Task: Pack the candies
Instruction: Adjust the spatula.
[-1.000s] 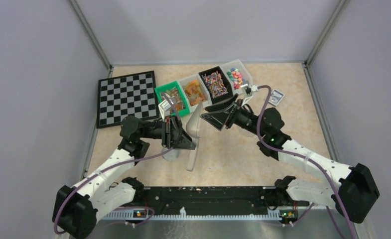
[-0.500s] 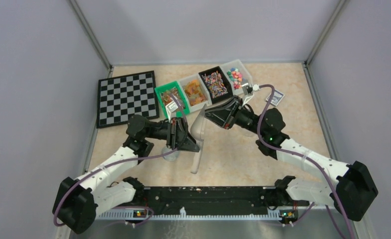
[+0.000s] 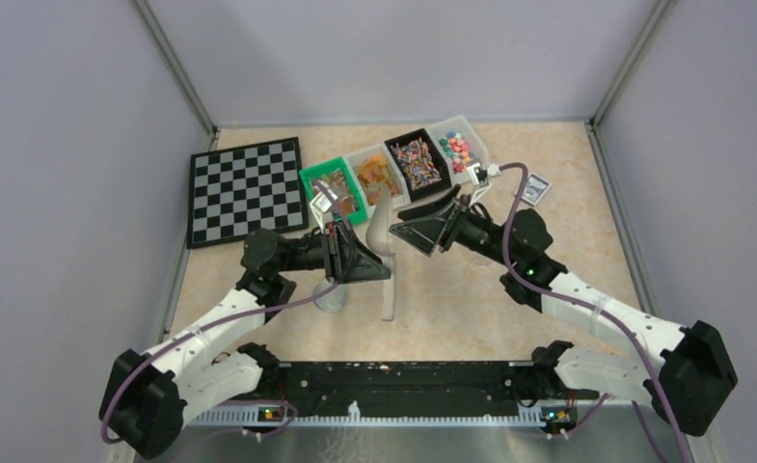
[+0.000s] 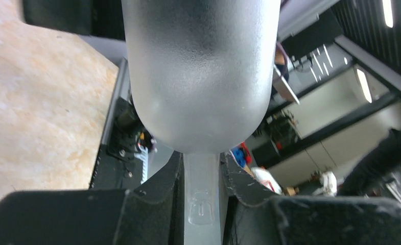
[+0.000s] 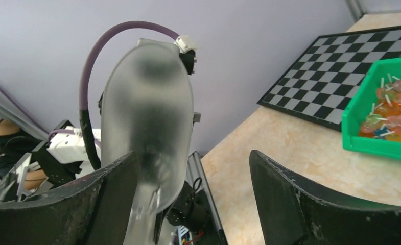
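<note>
Scoop (image 3: 381, 231) handle sits pinched in the left tool (image 3: 379, 271); right tool (image 3: 405, 224), jaws spread, hovers at its 3 o'clock.

The table (image 3: 451, 289) has a beige top with a pattern like marble. Three plain walls of a pale grey-violet colour stand around it: the back wall (image 3: 403, 58), the left wall (image 3: 66, 193) and the right wall (image 3: 702, 145). Metal strips (image 3: 176, 68) run in the corners where the walls meet. The light is even and the shadows are soft. The left wrist view shows a larger room behind, with long ceiling lamps (image 4: 364, 84) under a dark ceiling (image 4: 361, 25).
</note>
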`<state>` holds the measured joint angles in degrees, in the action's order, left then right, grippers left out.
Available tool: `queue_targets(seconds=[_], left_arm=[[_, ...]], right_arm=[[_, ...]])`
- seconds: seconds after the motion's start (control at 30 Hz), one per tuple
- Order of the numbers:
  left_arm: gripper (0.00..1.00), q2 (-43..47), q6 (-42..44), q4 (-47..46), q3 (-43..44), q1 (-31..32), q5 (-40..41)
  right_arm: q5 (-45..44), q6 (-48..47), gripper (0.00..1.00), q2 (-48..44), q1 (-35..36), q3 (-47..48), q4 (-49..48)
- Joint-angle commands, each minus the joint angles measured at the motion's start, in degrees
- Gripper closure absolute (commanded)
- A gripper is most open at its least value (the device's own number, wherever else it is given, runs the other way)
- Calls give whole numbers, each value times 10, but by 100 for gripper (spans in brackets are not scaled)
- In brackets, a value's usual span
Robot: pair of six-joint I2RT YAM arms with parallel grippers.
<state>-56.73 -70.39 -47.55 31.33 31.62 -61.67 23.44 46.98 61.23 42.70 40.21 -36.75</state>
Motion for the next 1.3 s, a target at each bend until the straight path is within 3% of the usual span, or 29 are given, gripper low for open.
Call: queue_targets(seconds=[0.0, 0.23, 0.37, 0.73, 0.83, 0.9, 0.93, 1.0, 1.07, 1.1, 1.17, 1.27], left_arm=[[100, 48, 18, -31, -32, 2, 162], [100, 117, 64, 25, -40, 2, 302], [100, 153, 75, 11, -64, 3, 367], [100, 140, 57, -79, -97, 3, 370], [100, 139, 57, -108, -105, 6, 373], [100, 135, 59, -110, -106, 7, 369], [97, 133, 59, -108, -105, 6, 364], [73, 132, 56, -93, -103, 7, 347], [44, 138, 64, -53, -95, 7, 329], [36, 145, 75, -29, -91, 6, 320], [25, 158, 98, 16, -83, 7, 309], [18, 182, 136, 85, -67, 6, 310]], right_arm=[[-30, -15, 21, -55, 0, -29, -12], [19, -49, 22, -74, 40, -60, -64], [-2, -111, 23, -69, 84, -47, 5], [-11, -106, 28, -3, 107, -28, -35], [-6, -86, 38, 20, 109, -24, -64], [-2, -76, 61, 28, 110, -27, -89], [-2, -75, 74, 27, 109, -30, -98], [-5, -90, 100, 15, 109, -30, -85], [-14, -130, 100, -12, 108, -20, -15], [-19, -150, 100, -28, 108, -13, 26], [-21, -190, 100, -65, 107, 1, 120], [3, -225, 100, -96, 100, 28, 228]])
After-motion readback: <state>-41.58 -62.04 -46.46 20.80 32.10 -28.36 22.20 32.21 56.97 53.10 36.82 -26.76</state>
